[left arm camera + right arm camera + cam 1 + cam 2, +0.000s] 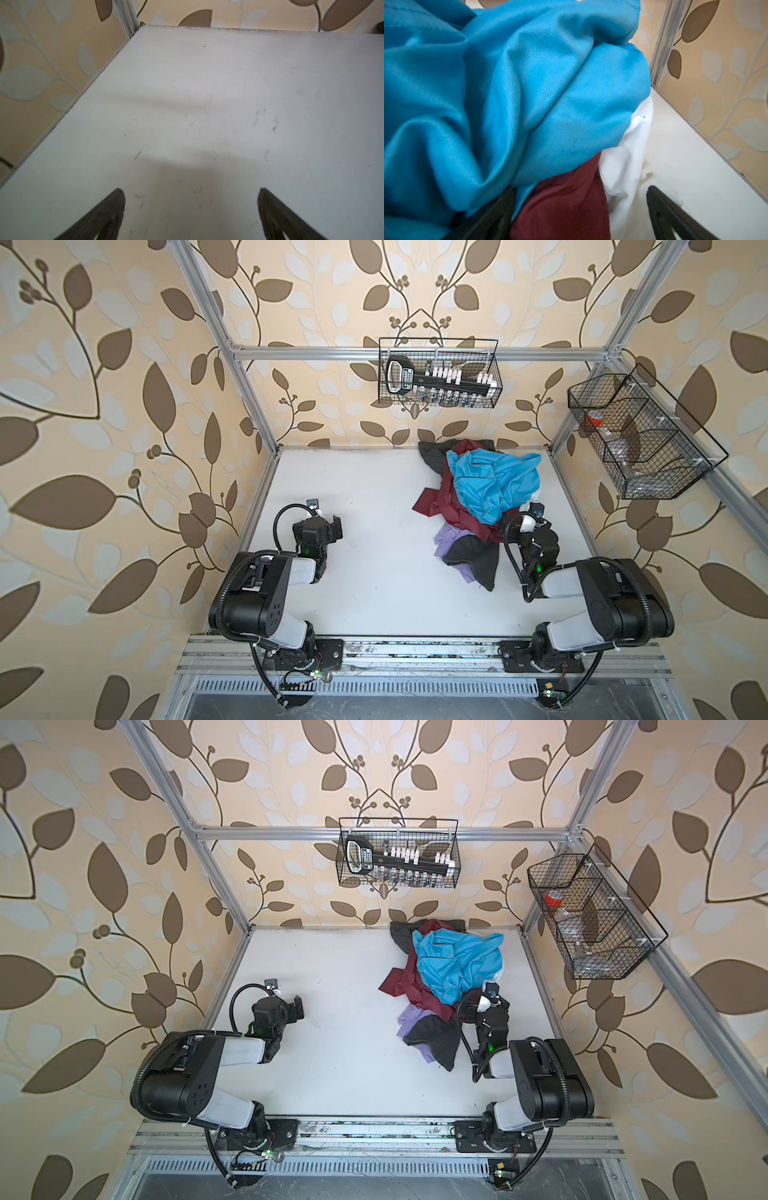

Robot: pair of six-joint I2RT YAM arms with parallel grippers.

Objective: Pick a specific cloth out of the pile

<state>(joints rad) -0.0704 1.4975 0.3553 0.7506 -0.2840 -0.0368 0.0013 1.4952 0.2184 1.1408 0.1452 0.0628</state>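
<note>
Leaf-print walls (104, 406), white worktop (374, 580). Both top views: pile (469, 556) sits back right; maroon cloth (432, 502) lies under turquoise garment (494, 485), sticking out on pile's left side; left gripper (336, 526) well apart from pile. Left wrist view: left gripper (191, 190) spread above bare worktop. Right wrist view: right gripper (579, 191) spread wide at pile's edge, cloth (566, 207) between its jaws, turquoise garment bunched beside one finger (496, 212), white garment (623, 166) beside cloth.

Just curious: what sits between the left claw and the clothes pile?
Nothing: in both top views, bare white table separates the left gripper from the pile.
</note>
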